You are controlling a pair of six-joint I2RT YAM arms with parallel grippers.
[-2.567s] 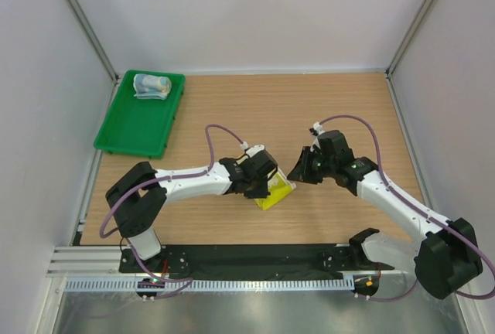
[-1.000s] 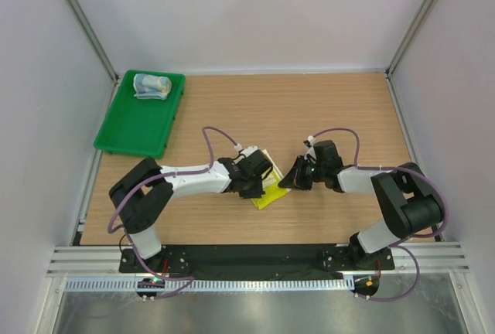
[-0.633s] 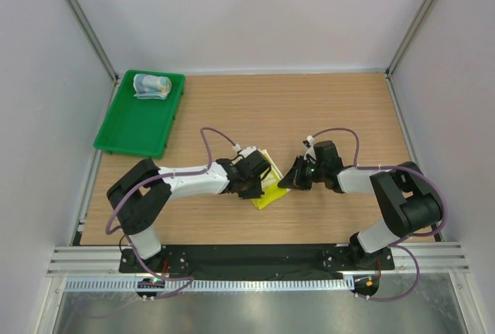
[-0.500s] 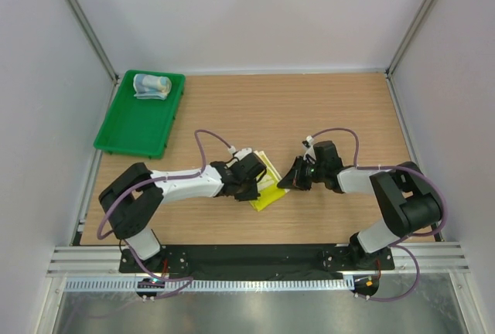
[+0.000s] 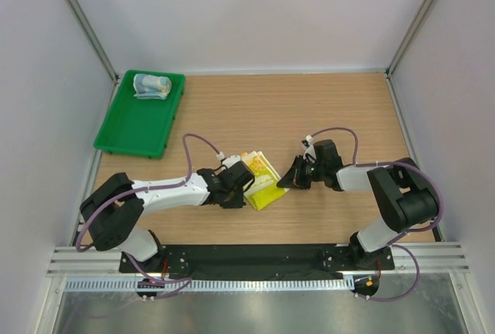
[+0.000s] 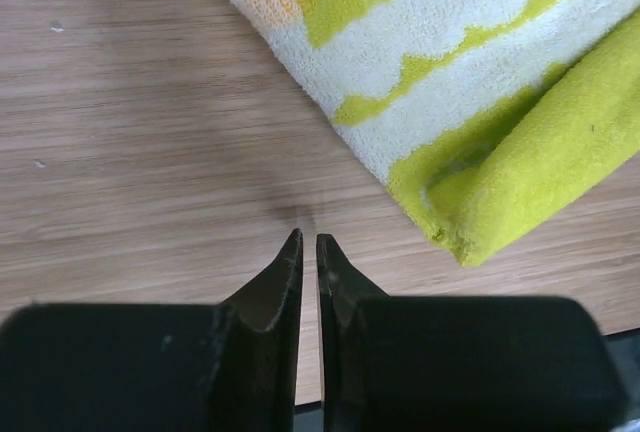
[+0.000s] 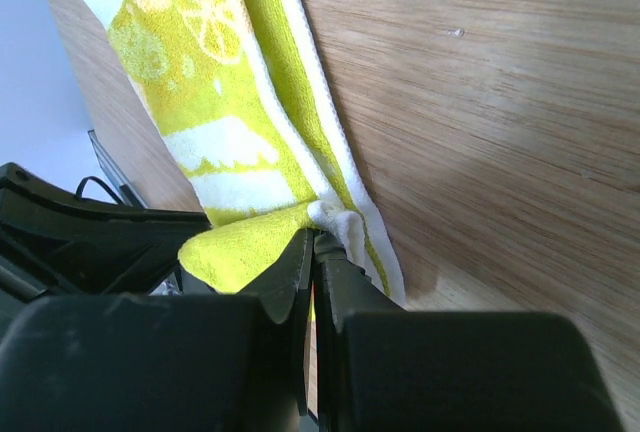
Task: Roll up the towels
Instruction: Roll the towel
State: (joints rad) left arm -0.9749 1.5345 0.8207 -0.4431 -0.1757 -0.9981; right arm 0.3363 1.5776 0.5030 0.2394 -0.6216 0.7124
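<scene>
1. Now, from the top view: the left gripper (image 5: 241,189) has drawn back toward its own side. Half a second ago it covered the left edge of the yellow-green towel (image 5: 264,178); at this moment it lies just beside that edge, and more of the cloth shows. The right gripper (image 5: 285,181) has stayed at the towel's right edge. The light blue towel (image 5: 151,85) sits as a roll in the far corner of the green tray (image 5: 135,133), as before.

2. From the left wrist view: the jaws of the left gripper (image 6: 309,247) are closed together with nothing between them, and they point at the bare table (image 6: 130,132). The yellow-green towel (image 6: 470,82) lies ahead and to the right, apart from the tips, with one corner folded over on itself.

3. From the right wrist view: the jaws of the right gripper (image 7: 312,247) are nearly together, and the white hem of the yellow-green towel (image 7: 225,112) bunches at their tips, so they seem to pinch this edge. The cloth lies flat on the table beyond them.

4. My judgement: the left side has let go of the cloth, and only the right side holds it. One towel looks finished; the yellow-green one is folded but not yet rolled, so a new grasp will probably be needed.
</scene>
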